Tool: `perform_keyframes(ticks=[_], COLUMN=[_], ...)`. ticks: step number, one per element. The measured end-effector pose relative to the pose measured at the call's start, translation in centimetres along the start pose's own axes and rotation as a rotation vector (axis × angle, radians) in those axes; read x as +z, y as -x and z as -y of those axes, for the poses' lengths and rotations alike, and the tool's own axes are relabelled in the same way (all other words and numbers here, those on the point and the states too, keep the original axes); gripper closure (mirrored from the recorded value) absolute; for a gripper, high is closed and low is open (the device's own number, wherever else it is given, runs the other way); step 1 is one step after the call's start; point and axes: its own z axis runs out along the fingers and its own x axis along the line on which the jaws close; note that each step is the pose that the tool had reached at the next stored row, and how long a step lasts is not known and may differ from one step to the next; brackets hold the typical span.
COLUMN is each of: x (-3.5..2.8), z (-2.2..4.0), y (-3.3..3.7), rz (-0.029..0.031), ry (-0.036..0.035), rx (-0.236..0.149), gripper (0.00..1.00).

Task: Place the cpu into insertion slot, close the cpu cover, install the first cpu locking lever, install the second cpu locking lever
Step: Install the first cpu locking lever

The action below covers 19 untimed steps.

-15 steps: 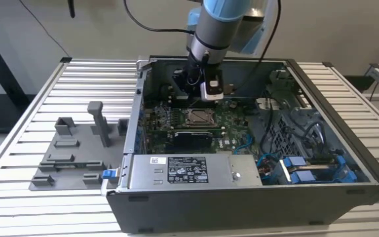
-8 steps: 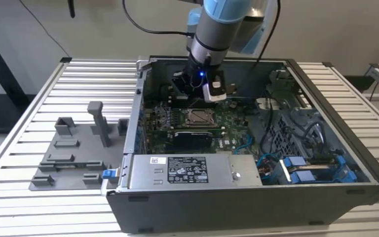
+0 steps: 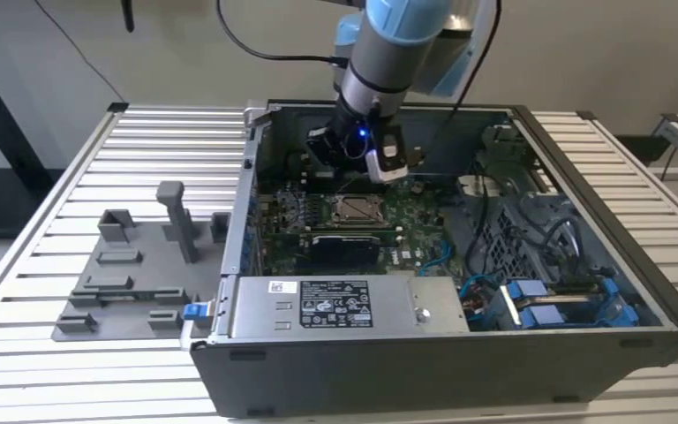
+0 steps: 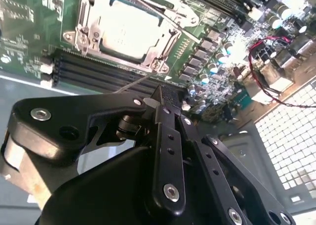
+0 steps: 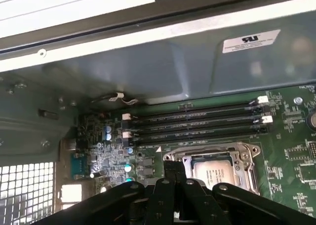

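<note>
Second wrist view, pincer: the matte black, bolted pincer (image 4: 167,94) is looming closest to the camera. Its fingers are drawn narrow with nothing showing between them. It is hanging just beside the socket, probably so it can work the latching hardware.
Second wrist view, chip: the cpu (image 4: 129,31) is lying flat inside the insertion slot (image 4: 157,63). Its silvery-tan top is showing through the window of the cpu cover (image 4: 90,24), a thin stamped-metal frame that is lying down over it.
Second wrist view, lever: a thin wire lever (image 4: 129,84) is slanting from the socket's corner toward the pincer tip. Whether they are touching I cannot tell.
First wrist view, board: the green motherboard (image 5: 291,160) is carrying long black memory slots (image 5: 197,123), which are lying between the socket and the grey sheet-metal case wall (image 5: 148,71).
Exterior view, setting: the open computer case (image 3: 575,353) is resting on the ribbed metal bench (image 3: 92,168). The arm (image 3: 380,53) is reaching down inside it, over the socket. A grey moulded fixture (image 3: 127,265) is sitting well apart, at the exterior view's left.
</note>
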Motion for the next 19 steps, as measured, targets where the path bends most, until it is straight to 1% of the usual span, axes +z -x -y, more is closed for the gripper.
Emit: perform_keyframes(ticks=[1, 2, 3, 4, 6, 7, 8, 11, 13, 14, 15, 16, 17, 19], x=[0.03, 0.06, 0.11, 0.16, 0.25, 0.31, 0.37, 0.50, 0.58, 0.68, 0.79, 0.90, 1.02, 1.17], z=[-0.08, -0.11, -0.12, -0.13, -0.13, -0.13, -0.13, -0.12, -0.10, -0.07, -0.02, 0.03, 0.09, 0.15], y=[-0.01, 0.00, 0.00, 0.00, 0.00, 0.00, -0.02, -0.06, -0.10, -0.16, -0.29, -0.45, -0.60, -0.72], rz=[-0.0017, -0.0017, 0.0000, 0.0012, 0.0006, -0.0006, -0.0024, -0.0093, -0.0124, -0.0111, -0.0073, -0.0019, 0.0049, 0.0206], ry=[-0.0016, -0.0025, -0.0021, -0.0012, 0.0024, 0.0062, 0.0127, 0.0371, 0.0515, 0.0545, 0.0559, 0.0564, 0.0568, 0.0591], rx=[-0.008, -0.018, -0.028, -0.037, -0.056, -0.064, -0.072, -0.093, -0.108, -0.114, -0.118, -0.121, -0.124, -0.129], gripper=[0.89, 0.89, 0.89, 0.89, 0.89, 0.89, 0.89, 0.89, 0.89, 0.89, 0.89, 0.89, 0.89, 0.89])
